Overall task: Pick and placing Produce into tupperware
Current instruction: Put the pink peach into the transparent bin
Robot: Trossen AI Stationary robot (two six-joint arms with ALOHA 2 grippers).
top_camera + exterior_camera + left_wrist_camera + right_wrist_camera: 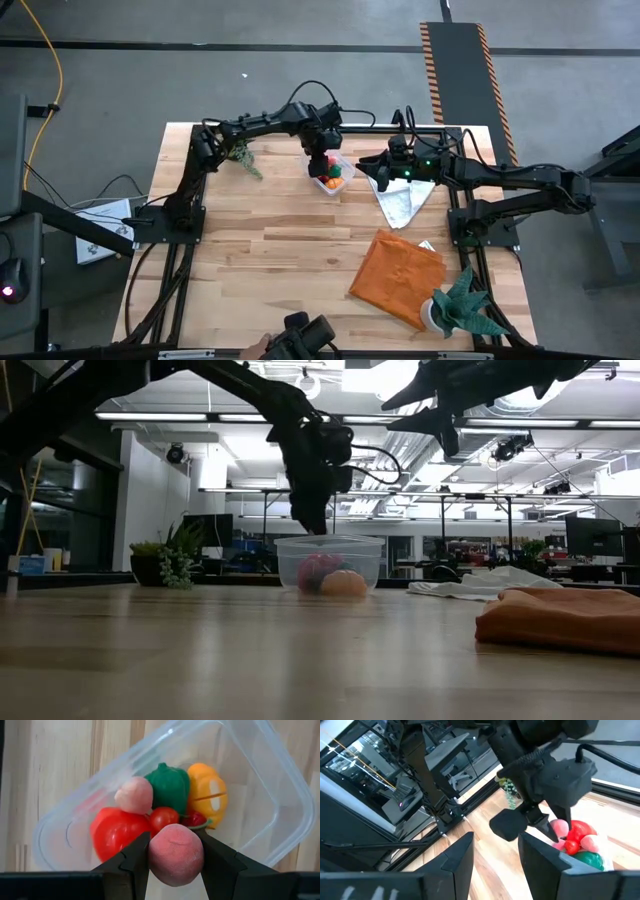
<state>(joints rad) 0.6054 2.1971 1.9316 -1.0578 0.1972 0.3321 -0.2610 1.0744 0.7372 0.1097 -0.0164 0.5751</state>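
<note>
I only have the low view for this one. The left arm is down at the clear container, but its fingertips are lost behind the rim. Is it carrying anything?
Observer: Yes. In the left wrist view the left gripper is shut on a pink peach, right above the tupperware.
Operator: What is already inside? I make out only pink and orange blurs.
Observer: A red pepper, a green pepper, an orange pumpkin piece, a small tomato and a second, paler pink piece.
Operator: And the right arm overhead?
Observer: From above, the right gripper hangs empty over the white cloth, beside the tupperware, fingers apart.
</note>
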